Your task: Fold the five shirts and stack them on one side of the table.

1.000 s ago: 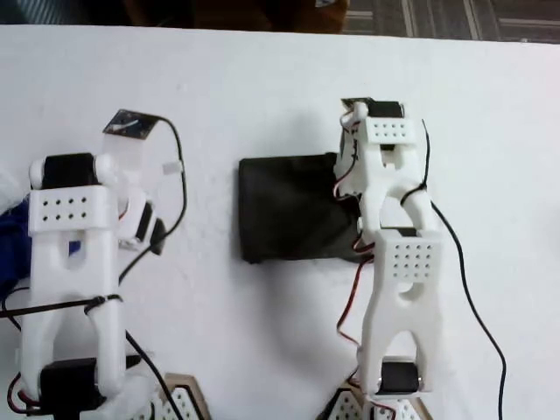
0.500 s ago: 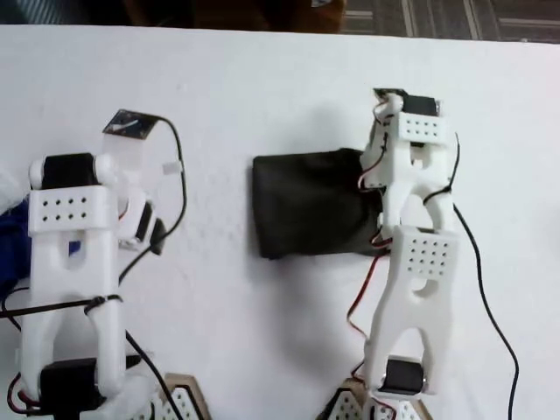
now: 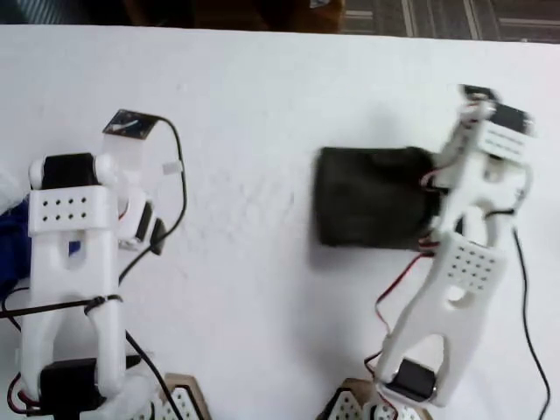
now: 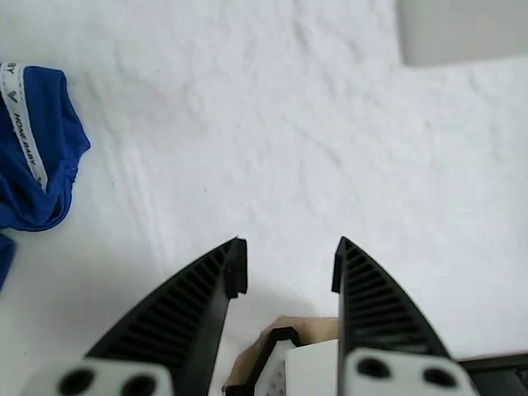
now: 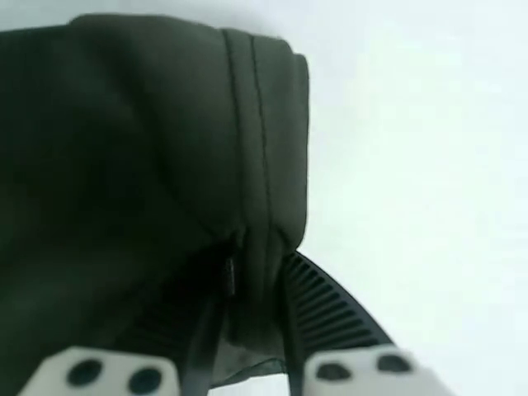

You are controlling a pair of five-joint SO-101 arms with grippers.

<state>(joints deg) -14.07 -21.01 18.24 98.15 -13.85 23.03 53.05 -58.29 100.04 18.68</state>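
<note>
A folded black shirt lies on the white table, right of the middle. My right gripper is shut on the black shirt, pinching its folded edge, and the right arm stands over the shirt's right end. A blue shirt lies crumpled beside my left gripper, which hangs open over bare table with nothing between its fingers. The blue shirt peeks out at the table's left edge beside the left arm.
The table's far edge runs along the top of the high view, with dark floor beyond. Black cables trail off both arms. The arm bases sit at the near edge.
My right gripper has dragged the black shirt to the right across the table, from the middle toward the right side. The left arm has not moved.
</note>
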